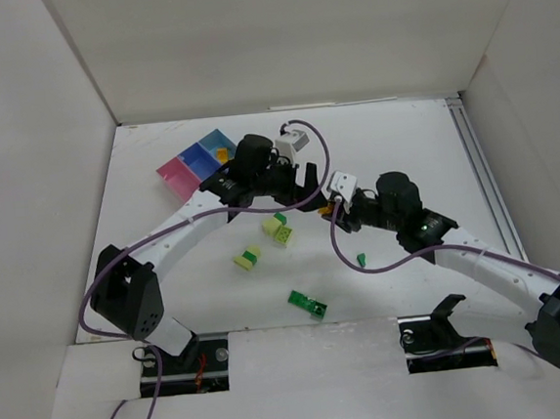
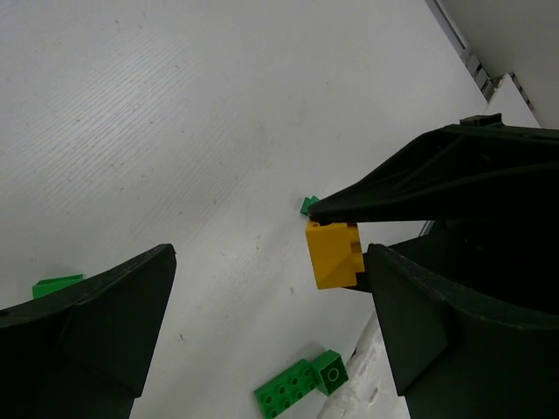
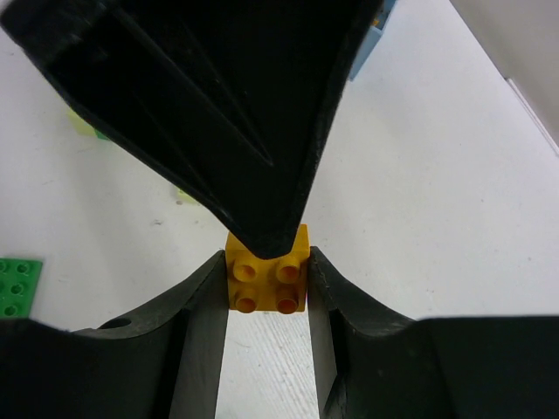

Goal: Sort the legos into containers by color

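Observation:
An orange-yellow lego (image 3: 266,281) is clamped between my right gripper's (image 3: 266,262) fingers, studs facing the camera, above the table. In the top view this gripper (image 1: 333,208) sits mid-table. My left gripper (image 2: 269,262) stands open around the same lego (image 2: 334,254); its right finger (image 2: 454,323) is against the brick, the left finger (image 2: 87,332) far off. One left finger (image 3: 218,105) overhangs the brick in the right wrist view. The containers (image 1: 196,164), pink and blue, stand at the far left with an orange brick (image 1: 221,154) in one blue bin.
Two pale yellow-with-green legos (image 1: 280,230) (image 1: 247,259) lie left of centre. A green plate with a brick (image 1: 308,303) (image 2: 301,384) lies nearer the arm bases. A small dark green piece (image 1: 361,259) (image 2: 308,205) rests under the right arm. White walls enclose the table.

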